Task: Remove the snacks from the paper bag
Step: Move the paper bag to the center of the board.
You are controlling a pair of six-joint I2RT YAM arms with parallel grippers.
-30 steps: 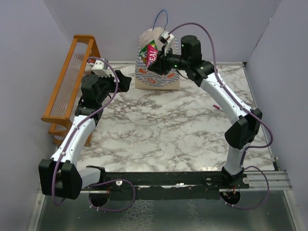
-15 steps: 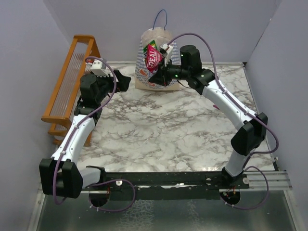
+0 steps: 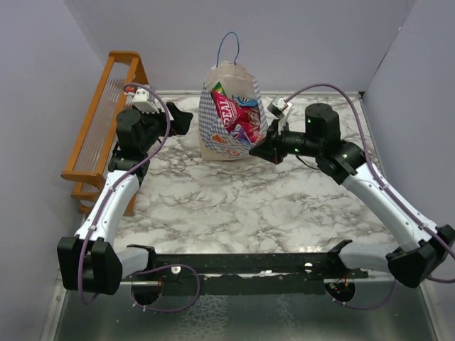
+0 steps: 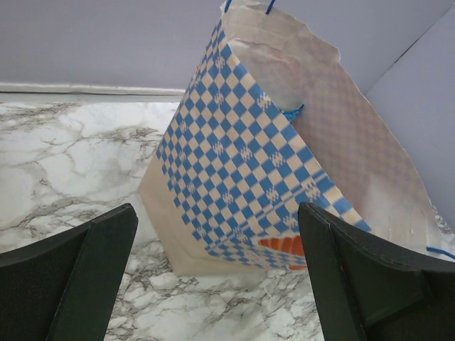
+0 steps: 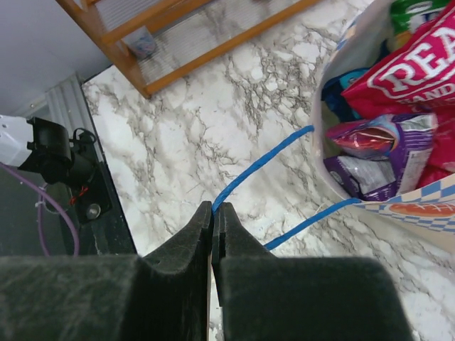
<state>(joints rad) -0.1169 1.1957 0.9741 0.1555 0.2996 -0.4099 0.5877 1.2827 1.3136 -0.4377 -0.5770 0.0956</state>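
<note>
Right claw (image 5: 213,210) outstretched, pinching blue cord (image 5: 264,158); left claw (image 3: 183,121) spread near paper bag (image 3: 215,138).

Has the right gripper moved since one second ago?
Yes. Against the orange rack, the right gripper has moved rightward and toward the near side, off the mouth of the paper bag.

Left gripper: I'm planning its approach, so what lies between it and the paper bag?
Nothing but bare marble table. The left wrist view shows open tabletop between the open left gripper and the paper bag; the top view agrees.
</note>
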